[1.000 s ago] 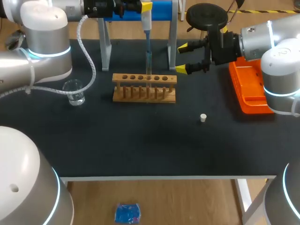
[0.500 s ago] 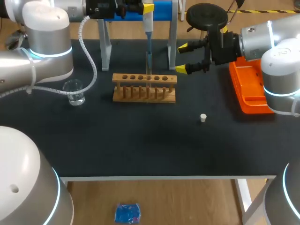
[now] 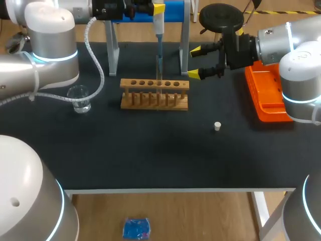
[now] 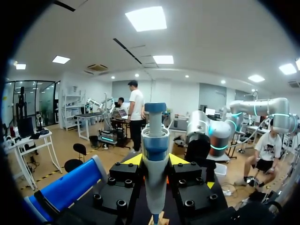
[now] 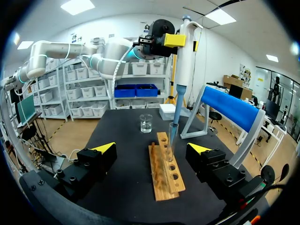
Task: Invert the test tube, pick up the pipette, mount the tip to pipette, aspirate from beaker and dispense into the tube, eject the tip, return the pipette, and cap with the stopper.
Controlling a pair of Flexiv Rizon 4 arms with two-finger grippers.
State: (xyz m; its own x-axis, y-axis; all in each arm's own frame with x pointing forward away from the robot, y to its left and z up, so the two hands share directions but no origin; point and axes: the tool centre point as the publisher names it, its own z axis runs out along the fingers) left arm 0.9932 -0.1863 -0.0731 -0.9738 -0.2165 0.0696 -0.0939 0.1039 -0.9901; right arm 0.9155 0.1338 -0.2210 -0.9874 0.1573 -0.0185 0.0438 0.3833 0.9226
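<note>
My left gripper (image 3: pixel 156 8) is shut on the white and blue pipette (image 3: pixel 158 30), holding it upright above the wooden rack (image 3: pixel 154 94). The pipette's tip reaches down into the clear test tube (image 3: pixel 159 68), which stands upright in the rack. In the left wrist view the pipette (image 4: pixel 154 154) sits between the yellow fingertips (image 4: pixel 133 159). My right gripper (image 3: pixel 196 62) hangs open just right of the rack, holding nothing. From the right wrist, the open gripper (image 5: pixel 152 149) faces the rack (image 5: pixel 164 176), tube (image 5: pixel 172 136) and pipette (image 5: pixel 183 61). A glass beaker (image 3: pixel 79 98) stands left of the rack. The small white stopper (image 3: pixel 217 126) lies at the front right.
A blue pipette stand (image 3: pixel 173 10) on grey legs rises behind the rack. An orange tray (image 3: pixel 266 98) lies under my right arm at the table's right edge. A white cable (image 3: pixel 93 55) loops from the left arm down toward the beaker.
</note>
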